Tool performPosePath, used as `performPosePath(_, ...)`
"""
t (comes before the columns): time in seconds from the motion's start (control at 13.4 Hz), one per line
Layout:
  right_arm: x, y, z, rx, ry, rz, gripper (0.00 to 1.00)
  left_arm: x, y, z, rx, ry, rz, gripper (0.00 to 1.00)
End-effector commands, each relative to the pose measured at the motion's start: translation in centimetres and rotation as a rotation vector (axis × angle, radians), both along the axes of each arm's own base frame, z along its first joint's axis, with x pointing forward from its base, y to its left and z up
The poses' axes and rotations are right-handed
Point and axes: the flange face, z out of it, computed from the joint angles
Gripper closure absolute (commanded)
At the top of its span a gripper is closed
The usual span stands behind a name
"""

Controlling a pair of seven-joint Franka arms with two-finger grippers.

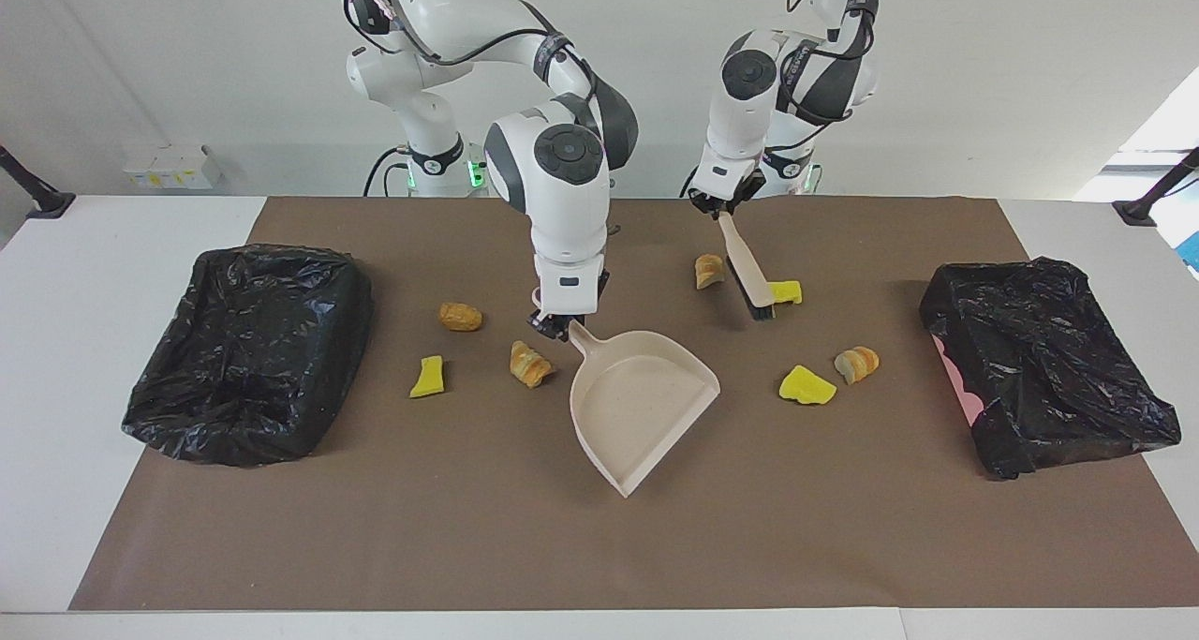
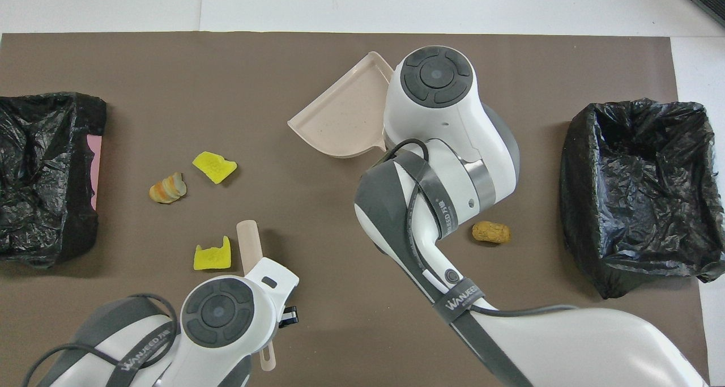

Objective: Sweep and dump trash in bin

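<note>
I see the jaws of the right gripper closed on the handle of the beige plastic dustpan, which is held up above the brown mat on the counter. The jaws of the left gripper are closed on the beige brush; its bristles are just beside a yellow piece.

Going across the facing view, I see one black-lined bin, then the seven yellow and tan trash lumps scattered on the mat around the dustpan, then the second black-lined bin.
</note>
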Motion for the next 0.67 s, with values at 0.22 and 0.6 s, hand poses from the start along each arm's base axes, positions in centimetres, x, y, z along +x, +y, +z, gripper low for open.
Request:
performPosePath(0.22,-6.2,-2.1,-2.4,-0.063,0.065,0.486,1.00,4.6,7.5,0.0,0.109,-0.069,0.053,1.00)
performPosePath(0.6,-10.1,-2.0,-4.4,-0.072,0.053,0.747,1.00,7.2,14.2,-0.8,0.075,-0.032,0.017,1.00)
